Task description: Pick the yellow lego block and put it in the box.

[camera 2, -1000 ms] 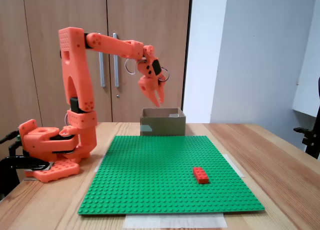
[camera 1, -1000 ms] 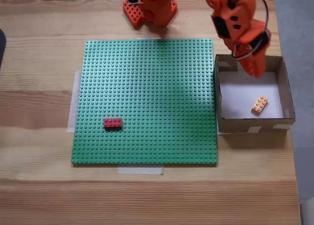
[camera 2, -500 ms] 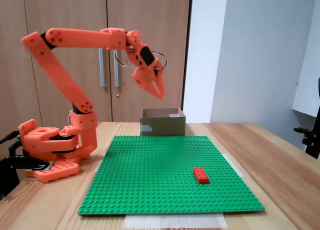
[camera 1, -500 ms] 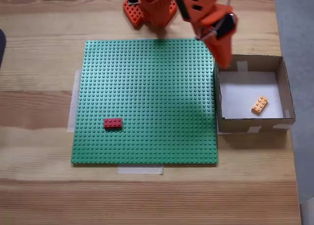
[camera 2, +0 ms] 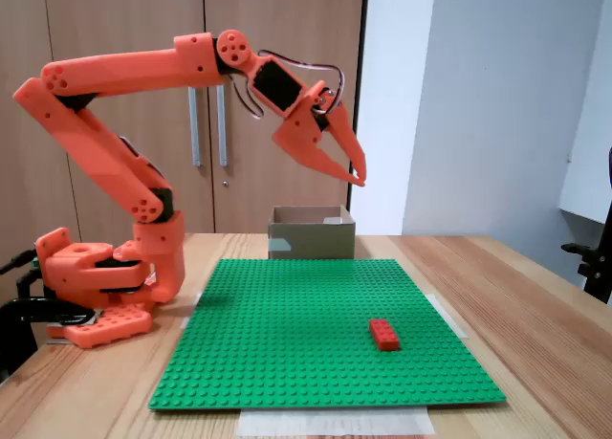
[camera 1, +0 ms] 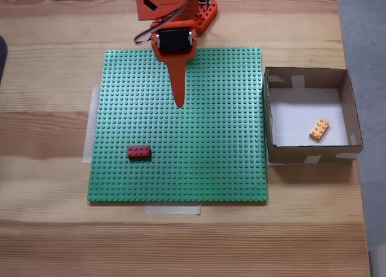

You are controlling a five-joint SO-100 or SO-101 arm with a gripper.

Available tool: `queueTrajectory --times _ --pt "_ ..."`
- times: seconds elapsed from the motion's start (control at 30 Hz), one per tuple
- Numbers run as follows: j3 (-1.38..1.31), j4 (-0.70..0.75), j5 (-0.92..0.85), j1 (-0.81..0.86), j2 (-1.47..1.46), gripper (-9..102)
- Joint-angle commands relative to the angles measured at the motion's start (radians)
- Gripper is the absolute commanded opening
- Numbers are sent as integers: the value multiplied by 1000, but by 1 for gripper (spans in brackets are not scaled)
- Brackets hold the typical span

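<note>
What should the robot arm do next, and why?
Probably just pull back to rest. The yellow lego block already lies inside the box, and the gripper hangs shut and empty above the green baseplate, so nothing seems left to carry.

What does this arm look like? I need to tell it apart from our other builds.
An all-orange plastic arm on an orange base, with black servo blocks at the joints, looping thin cables near the wrist, and a gripper with long pointed orange fingers.

arm swung to its right, off the box [camera 1: 307, 115] | gripper [camera 1: 178, 102] now high over the green baseplate [camera 1: 181, 168], far-middle part in a fixed view | arm stretched out more, gripper [camera 2: 359, 178] pointing forward-down
</note>
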Motion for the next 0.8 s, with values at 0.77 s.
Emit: queueTrajectory --times 0.77 --pt "824 -57 61 115 773 -1"
